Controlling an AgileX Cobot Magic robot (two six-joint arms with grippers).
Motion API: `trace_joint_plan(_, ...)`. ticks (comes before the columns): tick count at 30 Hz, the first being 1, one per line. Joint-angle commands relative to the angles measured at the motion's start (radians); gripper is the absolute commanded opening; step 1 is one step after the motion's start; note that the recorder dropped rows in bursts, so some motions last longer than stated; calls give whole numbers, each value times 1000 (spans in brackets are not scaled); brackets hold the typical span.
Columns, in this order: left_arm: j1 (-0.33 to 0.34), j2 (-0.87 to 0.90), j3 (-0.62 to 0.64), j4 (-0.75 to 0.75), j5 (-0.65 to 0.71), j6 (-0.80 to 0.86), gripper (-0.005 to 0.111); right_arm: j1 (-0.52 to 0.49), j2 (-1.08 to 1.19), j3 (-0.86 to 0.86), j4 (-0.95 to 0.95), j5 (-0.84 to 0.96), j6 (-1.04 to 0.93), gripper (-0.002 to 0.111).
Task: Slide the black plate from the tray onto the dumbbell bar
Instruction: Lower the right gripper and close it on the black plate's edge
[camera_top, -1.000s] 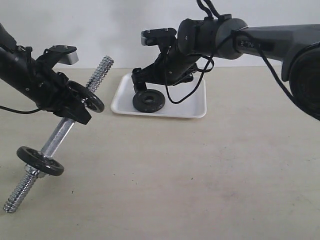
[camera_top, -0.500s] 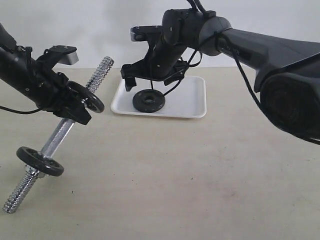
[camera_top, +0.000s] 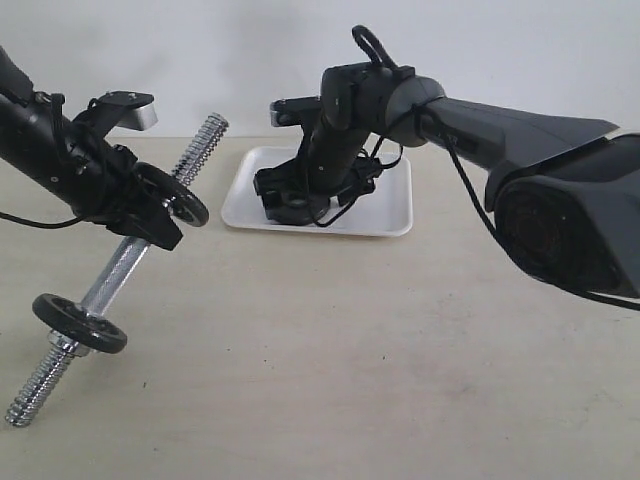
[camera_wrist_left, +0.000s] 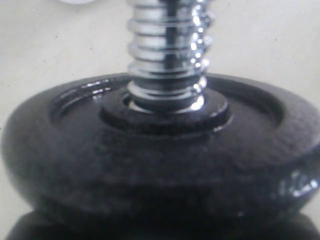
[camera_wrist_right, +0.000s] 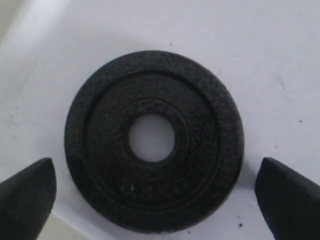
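The pick-up is the step in hand. The plate (camera_wrist_right: 154, 141) lies flat in the tray (camera_top: 385, 215), in the part of the tray nearest the bar (camera_top: 120, 270), and is not yet lifted. The right hand (camera_wrist_right: 157, 195) hangs low over it, spread wide. One finger (camera_wrist_right: 27, 195) stands on each side of the plate's rim, both clear of it, so the hand holds nothing.

I reckon the next move is a short drop and a squeeze across the rim, then a lift out of the tray and a carry to the left.

Left of the tray, the left hand (camera_top: 150, 215) is clamped on the bar and holds it tilted. The bar's free threaded end (camera_top: 203, 135) is up and points toward the tray. The plate's hole must line up with that end to go on.
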Motion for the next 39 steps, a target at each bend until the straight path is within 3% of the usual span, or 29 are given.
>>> trace_joint_plan(1, 1, -67, -26, -82, -1, 2, 4, -1, 14, 4, 71, -16, -15, 104)
trace_joint_plan(21, 1, -67, -26, -82, 1, 2, 4, 33, 36, 4, 16, -139, 11, 104)
trace_joint_plan(33, 1, -67, -26, -82, 5, 2, 4, 81, 58, 4, -312, -75, 178, 104)
trace_joint_plan(39, 1, -67, -26, -82, 5, 2, 4, 81, 58, 4, -343, -99, 198, 104)
